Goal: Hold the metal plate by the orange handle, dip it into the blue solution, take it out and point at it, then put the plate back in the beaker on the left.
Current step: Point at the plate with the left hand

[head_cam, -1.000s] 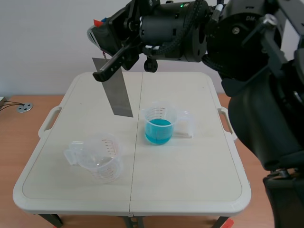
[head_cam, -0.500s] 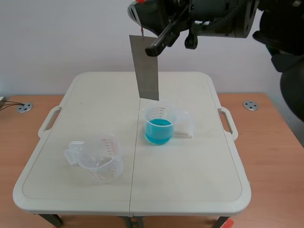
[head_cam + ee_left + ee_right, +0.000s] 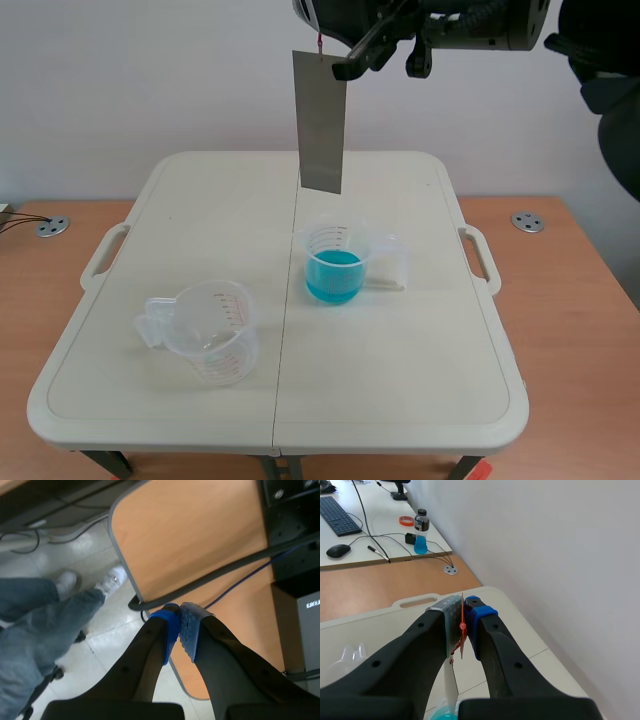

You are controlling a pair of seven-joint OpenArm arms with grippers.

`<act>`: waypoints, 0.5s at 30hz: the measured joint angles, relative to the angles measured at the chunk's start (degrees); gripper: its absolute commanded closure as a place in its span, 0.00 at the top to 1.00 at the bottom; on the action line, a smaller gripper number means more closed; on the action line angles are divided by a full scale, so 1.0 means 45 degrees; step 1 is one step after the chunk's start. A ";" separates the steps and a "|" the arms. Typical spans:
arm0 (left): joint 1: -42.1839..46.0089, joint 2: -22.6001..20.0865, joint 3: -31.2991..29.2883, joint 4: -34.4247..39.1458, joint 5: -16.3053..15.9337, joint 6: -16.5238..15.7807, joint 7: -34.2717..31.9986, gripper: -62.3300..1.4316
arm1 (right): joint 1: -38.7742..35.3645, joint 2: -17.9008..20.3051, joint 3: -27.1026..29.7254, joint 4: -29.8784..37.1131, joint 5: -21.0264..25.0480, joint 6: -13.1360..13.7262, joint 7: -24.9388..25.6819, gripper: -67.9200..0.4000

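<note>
Dangling metal plate, beaker markings illegible

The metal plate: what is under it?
The beaker of blue solution stands below the metal plate, not touching it. In the right wrist view, the right end effector hides most of it.

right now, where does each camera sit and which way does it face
Scene view: between the arms, facing across the table to the wall; the right pincer holds the metal plate above the blue solution.
Left wrist view: on the left arm, facing down at floor and a wooden desk; the left pincer is shut, empty.
Right wrist view: on the right arm, facing down over the table; that pincer is shut on the orange handle.
Shared: scene and right wrist views both show plate, table and blue solution.
</note>
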 measured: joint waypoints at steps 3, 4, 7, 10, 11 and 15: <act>-0.0073 -0.0092 0.0000 0.0699 0.0000 0.0000 0.0068 0.07 | 0.0228 0.0000 0.0000 -0.0384 0.0180 0.0005 0.0000 0.02; -0.0155 -0.0199 0.0000 0.0976 0.0000 -0.0019 0.0083 0.07 | 0.0321 0.0000 0.0000 -0.0486 0.0272 0.0005 0.0000 0.02; -0.0748 -0.0641 0.0000 0.1758 0.0000 -0.0005 0.0078 0.07 | 0.0520 0.0000 0.0000 -0.0767 0.0597 -0.0005 0.0058 0.02; -0.1700 -0.1098 0.0000 0.2302 -0.0126 -0.0005 0.0073 0.07 | 0.0563 0.0000 0.0000 -0.1205 0.0879 0.0000 0.0078 0.02; -0.2055 -0.1224 0.0000 0.2414 -0.0223 -0.0010 0.0073 0.07 | 0.0563 0.0000 0.0000 -0.1375 0.0976 -0.0015 0.0083 0.02; -0.3589 -0.1647 0.0000 0.2555 -0.0675 -0.0010 0.0083 0.07 | 0.0563 0.0000 0.0000 -0.1899 0.1399 -0.0015 0.0039 0.02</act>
